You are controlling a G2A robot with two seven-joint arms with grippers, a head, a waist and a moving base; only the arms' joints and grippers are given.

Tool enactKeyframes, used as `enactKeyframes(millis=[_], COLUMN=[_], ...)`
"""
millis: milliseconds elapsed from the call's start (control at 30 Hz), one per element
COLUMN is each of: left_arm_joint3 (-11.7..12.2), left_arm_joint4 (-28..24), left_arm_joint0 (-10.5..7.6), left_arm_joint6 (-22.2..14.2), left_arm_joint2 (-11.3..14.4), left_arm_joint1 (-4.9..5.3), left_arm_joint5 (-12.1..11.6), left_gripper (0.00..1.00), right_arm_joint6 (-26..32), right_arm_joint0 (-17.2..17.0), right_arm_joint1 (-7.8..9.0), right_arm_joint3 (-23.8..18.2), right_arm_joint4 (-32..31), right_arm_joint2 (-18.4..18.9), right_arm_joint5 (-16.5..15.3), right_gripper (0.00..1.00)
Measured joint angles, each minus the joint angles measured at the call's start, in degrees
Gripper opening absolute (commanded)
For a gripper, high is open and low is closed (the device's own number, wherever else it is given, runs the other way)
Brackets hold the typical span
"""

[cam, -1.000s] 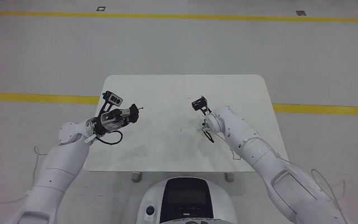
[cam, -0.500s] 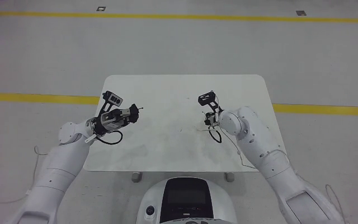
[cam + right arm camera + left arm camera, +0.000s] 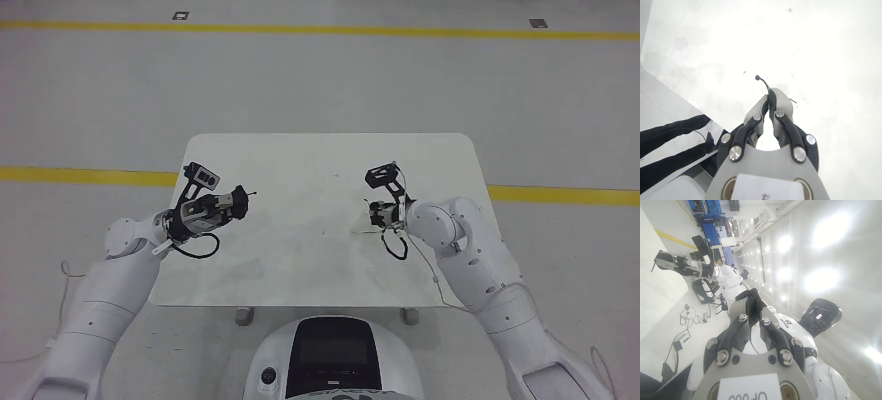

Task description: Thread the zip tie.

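1. The zip tie (image 3: 763,82) is pinched between the pressed-together fingers of the right gripper (image 3: 770,95), over the right part of the table (image 3: 300,160). Its small head (image 3: 757,77) juts out ahead of the fingertips, and its thin tail (image 3: 793,101) sticks out to one side.
2. The left gripper (image 3: 240,200) is held over the table's left edge, well apart from the right one. Its fingers are pressed together on a thin black strip (image 3: 750,330); whether this is a second tie cannot be told.
3. The two grippers should be brought together over the middle of the table, slowly, so that nothing slips.
4. The head's slot should be turned square to the incoming tip, since any tilt is likely to make the tip miss.
5. The tip is best gripped close to its end, as a long free length would probably bend away.
6. Neither grip should be loosened until the tip is seen through the head.
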Motion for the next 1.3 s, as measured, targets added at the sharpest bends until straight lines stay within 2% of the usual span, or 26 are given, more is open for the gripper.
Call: enactKeyframes(millis=[133, 233, 367, 567, 700, 1033, 1167, 1300], left_arm_joint3=[-1.00, -1.13, -0.16, 1.76, 2.75, 2.54, 0.77, -0.41], left_arm_joint4=[1.05, 2.63, 5.74, 8.31, 9.09, 9.46, 10.46, 14.06], left_arm_joint0=[0.89, 1.08, 0.43, -1.20, -2.25, -2.34, -0.91, 0.62], left_arm_joint6=[2.54, 4.08, 6.59, 6.34, 5.93, 6.17, 11.25, 14.40], left_arm_joint2=[0.01, 0.72, 2.47, 5.12, 4.93, 4.62, 3.61, 3.04], left_arm_joint1=[-0.26, -0.94, -2.58, -5.47, -7.21, -7.41, -7.96, -9.36], left_arm_joint5=[-0.41, -0.42, -0.41, -0.41, -0.41, -0.41, -0.41, -0.41], left_gripper=[0.00, 0.00, 0.00, 0.00, 0.00, 0.00, 0.00, 0.00], right_arm_joint6=[-9.20, -12.77, -15.07, -19.40, -20.27, -21.39, -25.82, -30.17], right_arm_joint0=[-5.00, -8.69, -11.53, -13.38, -13.48, -14.04, -15.71, -17.34], right_arm_joint1=[0.63, 1.02, 1.24, 1.21, 1.17, 1.07, 0.87, 0.62], right_arm_joint3=[-6.15, -10.47, -14.47, -17.47, -17.76, -18.20, -19.91, -21.58], right_arm_joint4=[5.01, 6.90, 9.05, 10.33, 10.72, 12.07, 13.69, 13.18], right_arm_joint2=[4.64, 6.49, 7.16, 6.54, 6.16, 5.95, 5.29, 4.01], right_arm_joint5=[-3.27, -5.39, -6.24, -5.49, -5.17, -4.94, -3.39, -0.97], right_gripper=[0.00, 0.00, 0.00, 0.00, 0.00, 0.00, 0.00, 0.00])
